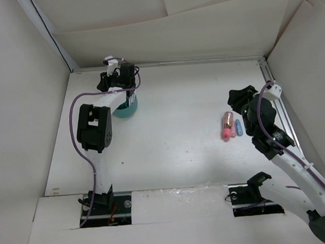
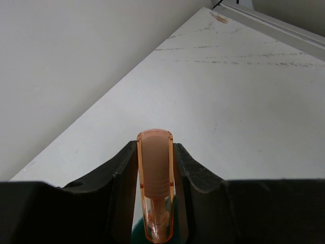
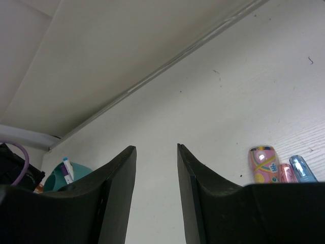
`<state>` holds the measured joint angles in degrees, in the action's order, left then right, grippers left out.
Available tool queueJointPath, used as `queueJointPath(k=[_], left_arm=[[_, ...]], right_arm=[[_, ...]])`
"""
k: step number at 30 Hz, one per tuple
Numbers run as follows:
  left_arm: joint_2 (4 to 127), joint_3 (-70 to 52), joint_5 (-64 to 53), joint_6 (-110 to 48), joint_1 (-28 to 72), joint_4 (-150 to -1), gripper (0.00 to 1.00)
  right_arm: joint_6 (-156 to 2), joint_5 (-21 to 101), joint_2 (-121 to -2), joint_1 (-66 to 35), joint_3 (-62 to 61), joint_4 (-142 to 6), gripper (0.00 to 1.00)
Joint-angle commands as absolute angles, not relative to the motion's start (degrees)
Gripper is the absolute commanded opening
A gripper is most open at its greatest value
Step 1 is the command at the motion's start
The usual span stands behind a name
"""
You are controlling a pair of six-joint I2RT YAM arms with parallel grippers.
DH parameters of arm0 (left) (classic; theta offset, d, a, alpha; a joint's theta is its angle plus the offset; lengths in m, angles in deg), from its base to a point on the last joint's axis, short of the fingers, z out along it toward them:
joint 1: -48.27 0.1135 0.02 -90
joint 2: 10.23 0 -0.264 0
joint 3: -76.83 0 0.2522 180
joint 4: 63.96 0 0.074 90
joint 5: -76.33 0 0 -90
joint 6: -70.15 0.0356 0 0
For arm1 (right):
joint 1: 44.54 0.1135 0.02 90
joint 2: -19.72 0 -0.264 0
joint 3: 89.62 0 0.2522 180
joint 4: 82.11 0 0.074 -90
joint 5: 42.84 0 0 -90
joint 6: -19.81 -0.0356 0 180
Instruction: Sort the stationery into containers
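Note:
My left gripper [image 2: 155,148] is shut on a short, clear orange piece [image 2: 155,173], held upright between the jaws. A sliver of the teal cup [image 2: 136,235] shows just beneath it. From above, the left wrist [image 1: 123,80] hangs over the teal cup [image 1: 130,108] at the back left. My right gripper [image 3: 156,148] stands open and holds nothing. Near it on the table lie a pink patterned stub [image 3: 263,163], a pink piece [image 3: 288,173] and a blue piece [image 3: 303,169]. A white pen [image 3: 67,170] stands in the cup [image 3: 78,173].
White walls close in the table on the left, back and right. A metal rail [image 1: 276,100] runs along the right edge behind the right arm [image 1: 262,118]. The pink patterned stub [image 1: 227,118], pink piece [image 1: 227,133] and blue piece [image 1: 239,128] lie right of centre.

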<state>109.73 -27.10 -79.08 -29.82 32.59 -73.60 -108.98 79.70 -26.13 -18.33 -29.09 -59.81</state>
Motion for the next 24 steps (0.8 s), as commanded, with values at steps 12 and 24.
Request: queueJointPath(k=[12, 24], left_arm=[[109.7, -27.5, -83.6, -25.5, 30.0, -67.4, 0.02], [111.3, -26.9, -84.7, -23.6, 29.5, -65.2, 0.06]], right_arm=[[-108.2, 79.5, -25.9, -18.6, -28.6, -62.5, 0.44], [-108.2, 79.5, -25.9, -18.6, -28.6, -62.5, 0.44]])
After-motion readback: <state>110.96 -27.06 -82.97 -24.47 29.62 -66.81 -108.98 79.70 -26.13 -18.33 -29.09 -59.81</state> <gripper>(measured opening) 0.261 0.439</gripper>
